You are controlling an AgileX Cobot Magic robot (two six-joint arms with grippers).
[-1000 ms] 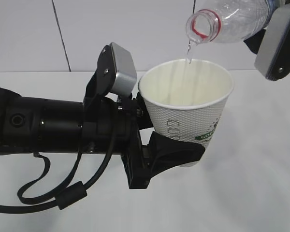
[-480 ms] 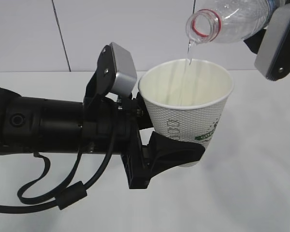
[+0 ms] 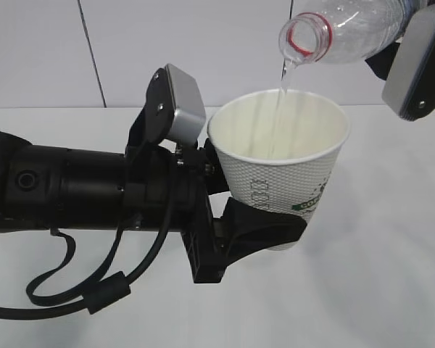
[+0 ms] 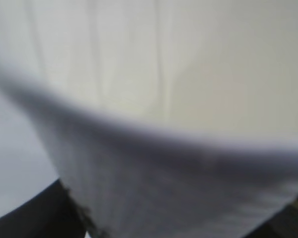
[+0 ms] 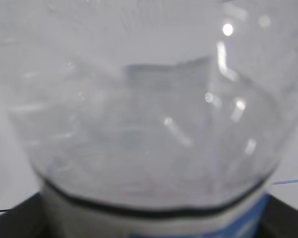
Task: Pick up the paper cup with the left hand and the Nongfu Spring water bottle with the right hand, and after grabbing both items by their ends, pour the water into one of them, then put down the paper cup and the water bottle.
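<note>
Currently the pour is under way. The cup [image 3: 279, 156] is clamped near its base by the left hand [image 3: 264, 228], whose black fingers [image 3: 261, 225] wrap the dimpled wall, and it is held upright above the table [image 3: 391, 275]. The bottle [image 3: 344, 29] is held tipped above and to the right of the cup, its open mouth turned down toward the cup. A thin stream of water [image 3: 281, 80] is seen running from the bottle's lip into the cup, going out of sight behind the near rim. The right hand [image 3: 413, 61] is partly cut off at the frame edge; in the right wrist view the bottle fills the picture with dark gripper parts at both lower corners, so it is judged to be clamped on the bottle.

For a good pour, the tilt should be kept gentle so the stream stays thin, and the mouth should be held over the cup's opening, not at its rim, so that the stream keeps running well inside the cup. The cup should be kept level and steady, and squeezing should be avoided, as the paper wall would buckle easily.

Counted: one cup, one bottle, two grippers, one stream.
</note>
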